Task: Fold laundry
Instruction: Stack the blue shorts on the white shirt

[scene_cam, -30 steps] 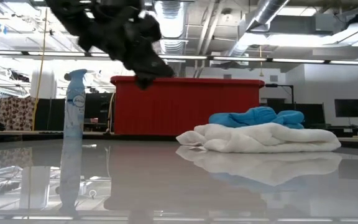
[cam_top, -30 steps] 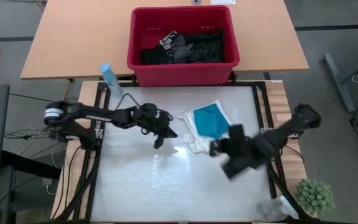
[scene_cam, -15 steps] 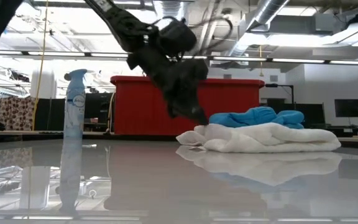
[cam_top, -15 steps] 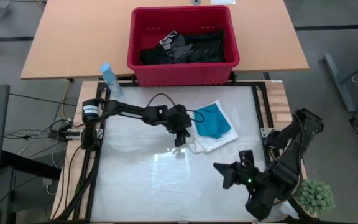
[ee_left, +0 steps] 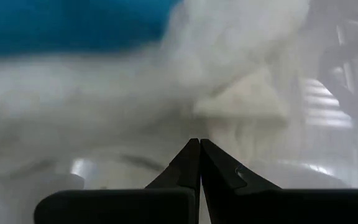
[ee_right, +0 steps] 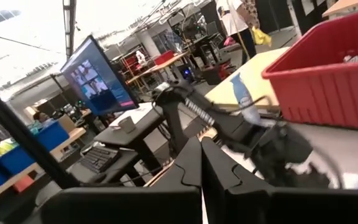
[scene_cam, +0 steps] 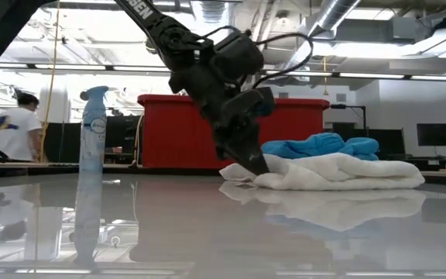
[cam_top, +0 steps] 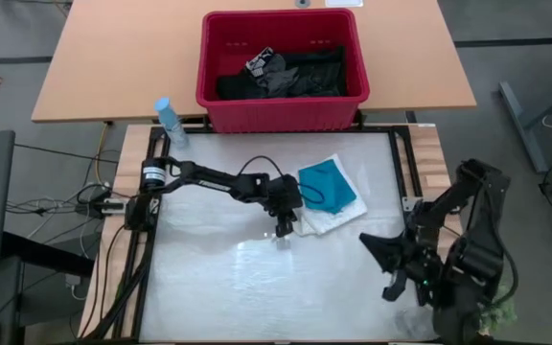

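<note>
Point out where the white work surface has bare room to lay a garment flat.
Free: the white work surface along the near edge, between the left arm and the right claw; also the strip between the spray bottle and the white garment. Crowded: around the white garment with the teal garment on it, where the shut left claw sits.

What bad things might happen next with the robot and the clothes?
The left gripper is shut, its tip at the edge of the white garment. It might shove the cloth instead of grabbing it. The teal garment lies on top, so it may slide off. The spray bottle stands near the left arm and might get knocked.
</note>
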You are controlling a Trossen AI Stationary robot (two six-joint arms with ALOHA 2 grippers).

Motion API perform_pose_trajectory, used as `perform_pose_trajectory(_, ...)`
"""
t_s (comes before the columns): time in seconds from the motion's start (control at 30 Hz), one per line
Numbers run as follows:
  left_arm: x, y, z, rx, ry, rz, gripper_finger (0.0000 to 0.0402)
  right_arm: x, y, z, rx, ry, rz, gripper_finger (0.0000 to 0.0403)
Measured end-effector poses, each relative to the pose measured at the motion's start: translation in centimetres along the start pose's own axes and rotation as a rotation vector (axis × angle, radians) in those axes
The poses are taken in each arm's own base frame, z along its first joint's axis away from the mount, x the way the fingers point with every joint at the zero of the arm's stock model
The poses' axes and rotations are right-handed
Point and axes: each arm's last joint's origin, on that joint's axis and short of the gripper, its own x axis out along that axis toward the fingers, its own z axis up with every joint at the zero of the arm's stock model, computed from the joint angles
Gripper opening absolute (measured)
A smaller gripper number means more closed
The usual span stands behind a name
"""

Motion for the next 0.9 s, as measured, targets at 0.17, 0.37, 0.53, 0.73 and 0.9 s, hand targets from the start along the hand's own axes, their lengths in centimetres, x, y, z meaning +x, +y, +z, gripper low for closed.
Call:
perform_pose_trajectory(0.17, 0.1, -0.7, 1.0, -0.009, -0.115, 0.014, 0.0000, 0.0, -0.6, 1.4, -0.049, 0.001, -0.001, 0.0027)
perform_pose_trajectory(0.37, 2.1, -1.3, 1.4, -0.064, -0.170, -0.008, 0.0000, 0.0, -1.1, 2.7, -0.102, 0.002, 0.000, 0.0023)
perform_pose_trajectory(0.53, 5.6, -1.6, 3.8, -0.121, -0.216, -0.069, 0.0000, -0.2, -1.4, 3.5, -0.112, 0.008, 0.010, 0.0025)
perform_pose_trajectory(0.73, 9.8, -1.9, 9.0, -0.125, -0.286, -0.163, 0.0000, -0.8, -1.5, 3.8, -0.092, 0.021, 0.030, 0.0028)
perform_pose_trajectory(0.9, 11.3, -0.3, 12.3, -0.106, -0.324, -0.103, 0.0000, -1.2, -1.3, 3.7, -0.085, 0.030, 0.046, 0.0023)
